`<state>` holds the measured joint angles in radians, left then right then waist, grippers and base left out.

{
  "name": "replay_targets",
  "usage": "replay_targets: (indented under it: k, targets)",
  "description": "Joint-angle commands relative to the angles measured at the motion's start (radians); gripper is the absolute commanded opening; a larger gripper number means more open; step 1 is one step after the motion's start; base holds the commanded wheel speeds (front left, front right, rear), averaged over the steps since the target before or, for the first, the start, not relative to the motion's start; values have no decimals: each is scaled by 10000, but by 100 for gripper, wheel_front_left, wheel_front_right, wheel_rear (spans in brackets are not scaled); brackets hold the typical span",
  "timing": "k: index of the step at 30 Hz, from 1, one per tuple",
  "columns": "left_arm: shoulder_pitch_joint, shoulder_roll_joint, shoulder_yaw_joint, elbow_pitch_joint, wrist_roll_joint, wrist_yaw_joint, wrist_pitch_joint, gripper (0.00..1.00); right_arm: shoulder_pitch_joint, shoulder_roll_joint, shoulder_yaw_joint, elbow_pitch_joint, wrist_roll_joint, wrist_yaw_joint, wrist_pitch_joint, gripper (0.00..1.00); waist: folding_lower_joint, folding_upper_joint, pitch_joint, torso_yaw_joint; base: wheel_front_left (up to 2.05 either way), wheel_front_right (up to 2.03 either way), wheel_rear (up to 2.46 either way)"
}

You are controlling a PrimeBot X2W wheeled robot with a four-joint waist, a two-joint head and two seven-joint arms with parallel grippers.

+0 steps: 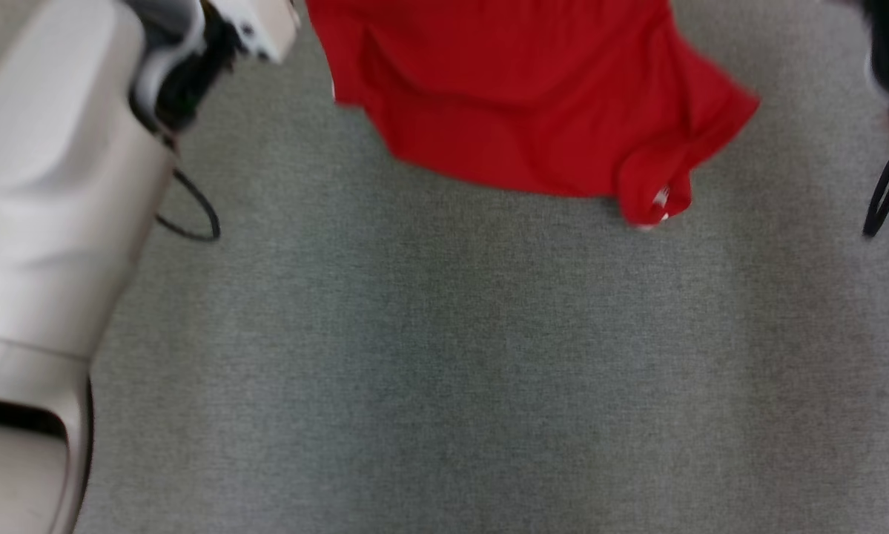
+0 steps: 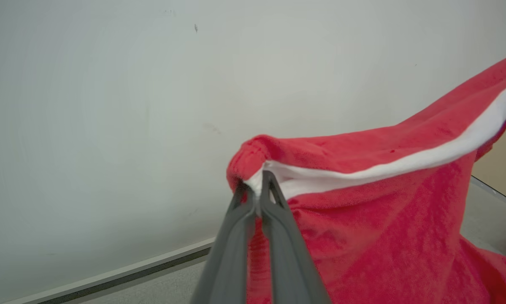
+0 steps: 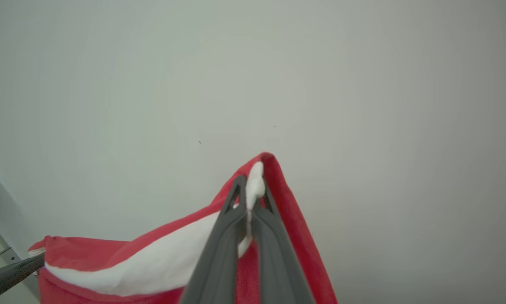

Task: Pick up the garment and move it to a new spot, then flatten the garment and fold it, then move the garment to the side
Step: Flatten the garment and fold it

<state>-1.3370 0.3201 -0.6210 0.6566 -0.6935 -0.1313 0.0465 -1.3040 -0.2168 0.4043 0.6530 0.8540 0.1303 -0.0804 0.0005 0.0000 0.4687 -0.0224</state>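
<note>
Left wrist view — left fingers [image 2: 236,245] clamp the white-trimmed edge of the red garment [image 2: 383,236]; right fingers [image 3: 221,253] pinch it likewise.

The garment [image 1: 533,96] is bright red with a white band [image 2: 404,166], the floor [image 1: 444,371] mottled grey, the wall [image 2: 109,105] off-white, the left tool [image 2: 258,185] and right tool [image 3: 250,190] dark grey.

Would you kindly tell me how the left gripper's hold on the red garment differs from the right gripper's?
At the left gripper the garment bunches into a rounded red lump; at the right gripper it rises to a narrow peak with white trim poking out. In the wrist views, cloth spreads rightward from the left gripper, leftward from the right gripper. Both are shut on the white-trimmed edge.
</note>
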Motion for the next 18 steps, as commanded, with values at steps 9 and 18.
replay_targets:
  k: [9,18]
  targets:
    - [-2986,-268,18,2050,-830,15,-444,0,-3512,-55,542,1810,-80,2,-668,0,-5,0,733,-57,0,0,0]
    - [-3044,-480,-1007,3138,-1249,17,-313,0,-4041,194,1323,3194,326,0,-563,0,-5,0,383,14,0,0,0]
